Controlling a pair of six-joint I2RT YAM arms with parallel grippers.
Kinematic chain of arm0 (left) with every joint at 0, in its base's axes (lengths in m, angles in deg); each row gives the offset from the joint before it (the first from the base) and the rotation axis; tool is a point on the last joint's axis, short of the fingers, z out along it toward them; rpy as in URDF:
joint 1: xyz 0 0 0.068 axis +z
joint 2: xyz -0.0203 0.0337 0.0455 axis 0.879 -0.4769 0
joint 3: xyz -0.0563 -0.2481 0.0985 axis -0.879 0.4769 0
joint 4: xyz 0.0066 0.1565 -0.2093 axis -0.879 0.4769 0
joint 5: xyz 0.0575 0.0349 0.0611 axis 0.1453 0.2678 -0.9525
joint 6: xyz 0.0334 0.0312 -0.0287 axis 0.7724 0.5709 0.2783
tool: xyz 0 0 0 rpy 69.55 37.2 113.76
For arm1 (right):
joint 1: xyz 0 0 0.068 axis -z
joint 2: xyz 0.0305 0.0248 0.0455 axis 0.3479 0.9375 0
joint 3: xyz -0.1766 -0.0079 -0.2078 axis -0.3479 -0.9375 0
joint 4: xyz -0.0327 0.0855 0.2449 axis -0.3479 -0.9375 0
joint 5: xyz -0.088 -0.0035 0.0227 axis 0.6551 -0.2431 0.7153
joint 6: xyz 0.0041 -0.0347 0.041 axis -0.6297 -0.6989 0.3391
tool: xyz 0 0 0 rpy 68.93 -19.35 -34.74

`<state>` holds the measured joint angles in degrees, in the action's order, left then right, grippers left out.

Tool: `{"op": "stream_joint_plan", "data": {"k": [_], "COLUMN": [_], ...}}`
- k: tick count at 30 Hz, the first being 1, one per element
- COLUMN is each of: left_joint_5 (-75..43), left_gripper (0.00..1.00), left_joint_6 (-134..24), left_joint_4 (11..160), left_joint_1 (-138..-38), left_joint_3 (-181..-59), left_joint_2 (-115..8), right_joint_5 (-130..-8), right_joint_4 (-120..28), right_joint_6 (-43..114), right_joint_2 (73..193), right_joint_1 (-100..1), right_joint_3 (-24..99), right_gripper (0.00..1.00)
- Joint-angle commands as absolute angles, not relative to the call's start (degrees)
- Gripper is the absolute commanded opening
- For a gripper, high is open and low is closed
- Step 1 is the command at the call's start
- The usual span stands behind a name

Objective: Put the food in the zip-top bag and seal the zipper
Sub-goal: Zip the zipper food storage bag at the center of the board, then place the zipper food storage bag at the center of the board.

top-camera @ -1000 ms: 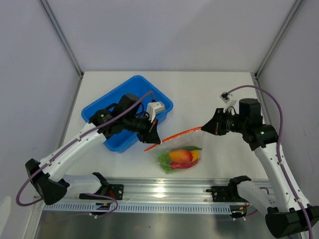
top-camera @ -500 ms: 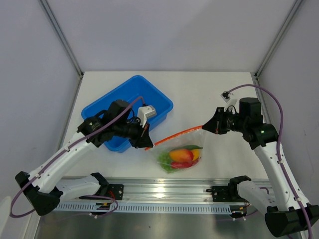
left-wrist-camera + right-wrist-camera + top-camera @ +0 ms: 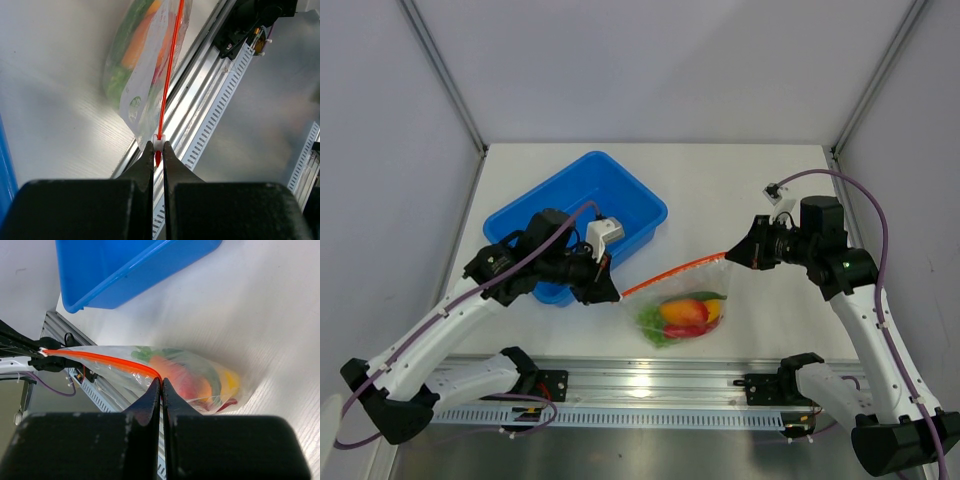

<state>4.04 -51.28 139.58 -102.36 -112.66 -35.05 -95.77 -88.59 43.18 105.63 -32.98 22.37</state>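
The clear zip-top bag [image 3: 708, 284] hangs stretched between both grippers just above the table. Inside it sits the food [image 3: 684, 314]: red-orange, yellow and green pieces. The zipper [image 3: 670, 273] runs taut as a red-orange line along the bag's top edge. My left gripper [image 3: 611, 293] is shut on the zipper's left end, with the small white slider [image 3: 158, 142] pinched between the tips of that gripper [image 3: 158, 146]. My right gripper [image 3: 728, 257] is shut on the bag's right corner; in its wrist view the right gripper [image 3: 161, 382] clamps where the zipper [image 3: 100, 359] ends, above the food [image 3: 192, 379].
A blue plastic tray [image 3: 635, 200] stands behind my left arm, at the table's back left. The aluminium rail [image 3: 650, 385] with both arm bases runs along the near edge, just below the bag. White walls enclose the table on three sides.
My left gripper has slid left and slightly toward the near edge along the zipper, and the visible red strip is longer. The right gripper and the bag's food have stayed put.
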Motion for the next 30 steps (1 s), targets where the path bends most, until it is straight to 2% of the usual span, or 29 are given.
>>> {"op": "stream_joint_plan", "data": {"k": [1,8,10,11,12,14,15,16,23,30], "left_joint_5": [3.07,2.99,1.94,1.76,1.58,0.45,-0.78,-1.75,-13.44,-12.75], "left_gripper": [0.01,0.01,0.09,0.18,0.43,0.61,0.84,0.99,0.99,0.99], "left_joint_6": [-52.63,-53.77,-53.68,-53.60,-53.77,-54.38,-54.73,-54.91,-56.58,-58.51], "left_joint_4": [141.12,141.30,141.29,141.47,141.55,141.47,141.03,140.59,140.07,139.97], "left_joint_1": [-101.77,-101.77,-101.77,-101.69,-101.77,-101.77,-101.77,-101.77,-101.69,-101.77], "left_joint_3": [-112.38,-110.72,-111.06,-111.23,-112.11,-113.08,-113.43,-114.65,-124.75,-129.34], "left_joint_2": [-33.47,-32.33,-32.24,-32.50,-32.77,-33.47,-33.56,-33.82,-36.90,-39.10], "right_joint_5": [-94.37,-94.36,-94.37,-94.37,-94.37,-94.37,-94.28,-94.02,-85.77,-77.08], "right_joint_4": [-87.76,-87.85,-87.67,-87.58,-87.58,-87.41,-87.49,-87.41,-91.17,-94.34], "right_joint_6": [42.06,42.15,42.06,42.06,42.15,42.50,42.59,42.67,44.16,47.16], "right_joint_2": [104.83,104.48,104.48,104.56,104.65,104.92,105.18,105.70,111.84,123.01], "right_joint_1": [-32.66,-32.93,-33.28,-33.37,-33.45,-33.46,-33.46,-33.46,-30.74,-23.80], "right_joint_3": [23.61,23.25,22.99,22.99,22.90,22.64,22.64,22.90,26.32,31.42], "right_gripper": [0.00,0.00,0.00,0.00,0.00,0.00,0.00,0.00,0.00,0.00]}}
